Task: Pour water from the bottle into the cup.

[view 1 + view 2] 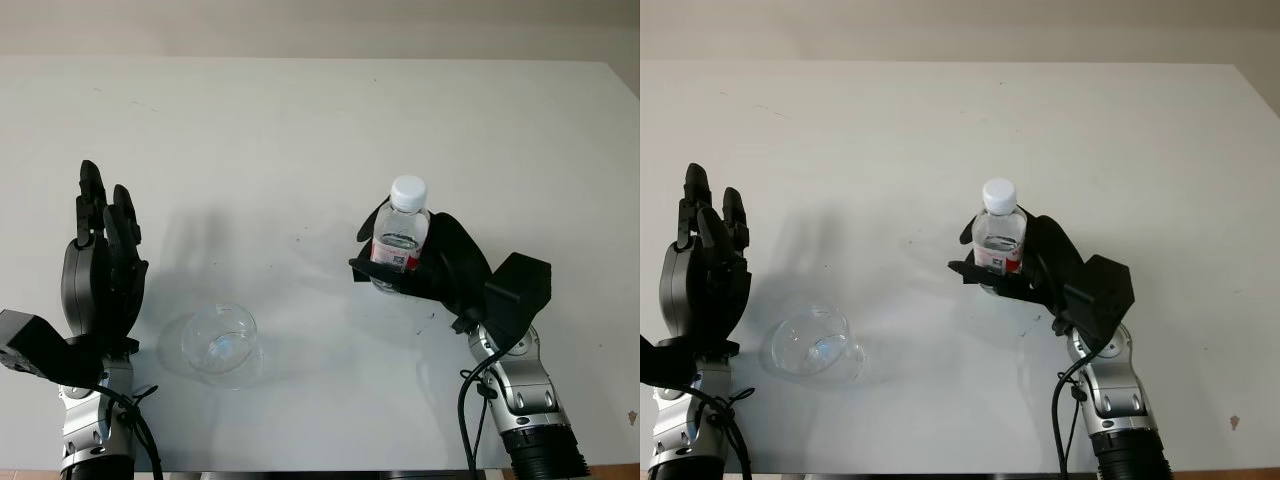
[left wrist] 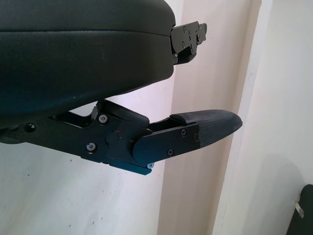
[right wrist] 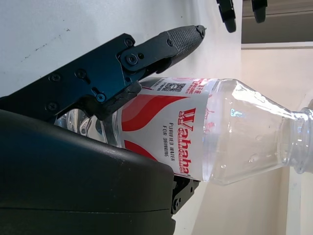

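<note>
So starting over on the left side: the left hand (image 1: pixel 100 265) is up off the white table (image 1: pixel 300 120), fingers pointing away from the robot, released and holding nothing. From its wrist camera you just see the black shell and two fingers (image 2: pixel 195 132) sticking out over pale background, nothing between them.

Just to the right of that hand, near the front edge of the table, sits the cup (image 1: pixel 220 343). It's clear glass, more of a low round bowl shape honestly, standing upright on the table. I can't tell whether there's any water in it. It's close to the left hand but not touching it.

Moving further right, past a bare stretch of table, there's the bottle (image 1: pixel 400 235). It's a small clear plastic one with a white cap (image 1: pixel 408 190) on it and a red and white label (image 3: pixel 166 132) that reads "Wahaha". It's upright, maybe leaning a hair, well apart from the cup.

The right hand (image 1: pixel 425 265) is wrapped around the bottle's lower half, around the label, with fingers (image 3: pixel 146 54) curling across the front and the palm to the right of it. Whether the bottle's base is on the table or lifted, I can't tell.
</note>
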